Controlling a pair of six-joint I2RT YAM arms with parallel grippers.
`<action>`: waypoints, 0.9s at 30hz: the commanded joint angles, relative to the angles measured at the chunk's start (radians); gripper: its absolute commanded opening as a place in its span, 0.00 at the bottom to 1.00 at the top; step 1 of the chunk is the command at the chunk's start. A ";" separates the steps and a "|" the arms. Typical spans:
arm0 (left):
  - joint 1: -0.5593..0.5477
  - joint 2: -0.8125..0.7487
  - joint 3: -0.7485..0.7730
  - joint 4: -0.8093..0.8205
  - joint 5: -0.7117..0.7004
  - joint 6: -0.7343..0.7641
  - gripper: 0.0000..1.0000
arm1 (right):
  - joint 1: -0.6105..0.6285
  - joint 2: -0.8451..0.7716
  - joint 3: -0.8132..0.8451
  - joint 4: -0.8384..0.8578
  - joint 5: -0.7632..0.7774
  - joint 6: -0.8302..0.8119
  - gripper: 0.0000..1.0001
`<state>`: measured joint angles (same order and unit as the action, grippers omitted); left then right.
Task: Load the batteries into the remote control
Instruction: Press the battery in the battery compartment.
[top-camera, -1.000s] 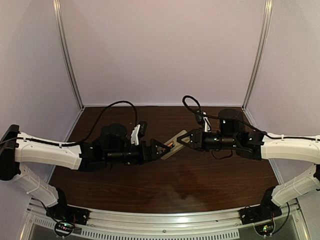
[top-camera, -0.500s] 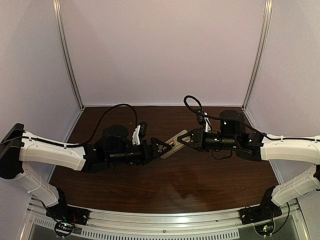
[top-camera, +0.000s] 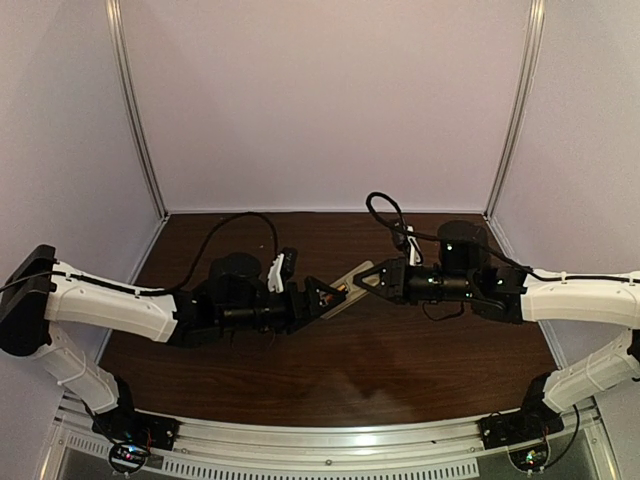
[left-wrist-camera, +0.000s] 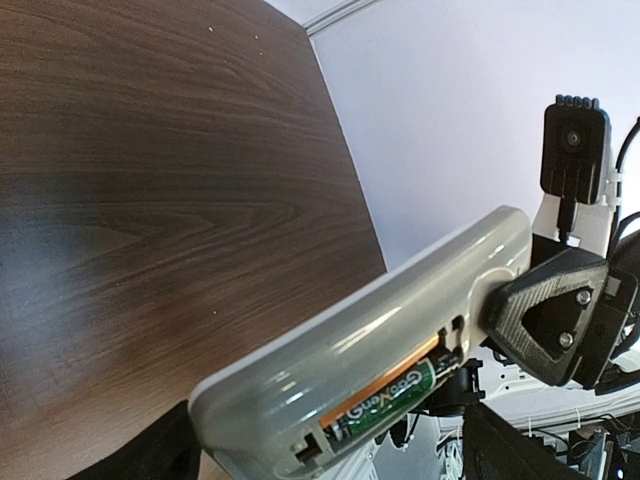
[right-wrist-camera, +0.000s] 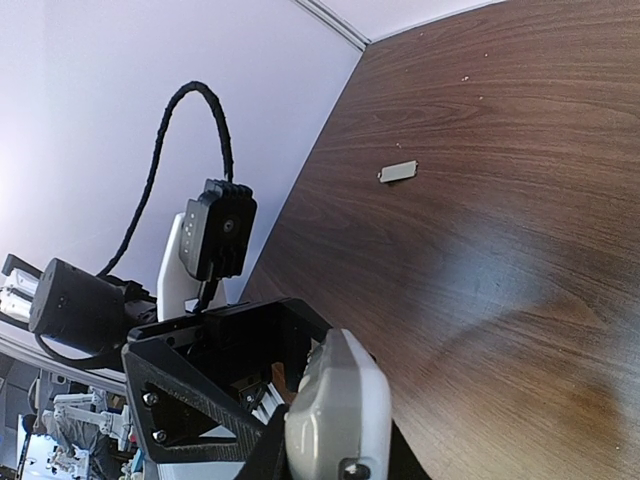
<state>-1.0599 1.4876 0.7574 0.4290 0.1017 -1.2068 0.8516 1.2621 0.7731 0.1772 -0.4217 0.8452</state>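
Remote control: pinched at its far end by right gripper.
Battery: seated in compartment.
Left gripper: open, holding nothing.

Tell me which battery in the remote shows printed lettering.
The dark green-black battery, outermost in the remote's open bay; the orange one behind it shows no print.

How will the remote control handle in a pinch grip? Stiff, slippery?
Probably stiff: the remote control juts from the right gripper with no visible sag. Its glossy rounded shell looks slippery, so it may twist. The battery sits exposed and could fall out if tipped.
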 joint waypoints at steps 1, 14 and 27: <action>0.006 0.014 0.014 0.068 -0.002 -0.009 0.92 | 0.009 -0.019 -0.005 0.020 0.005 -0.006 0.00; 0.012 0.038 0.027 0.058 -0.001 -0.033 0.90 | 0.016 -0.021 0.003 0.010 0.009 -0.018 0.00; 0.021 0.043 0.007 0.121 0.012 -0.044 0.87 | 0.026 -0.020 -0.001 0.005 0.009 -0.027 0.00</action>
<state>-1.0470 1.5192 0.7612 0.4862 0.1070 -1.2530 0.8680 1.2621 0.7731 0.1692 -0.4210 0.8337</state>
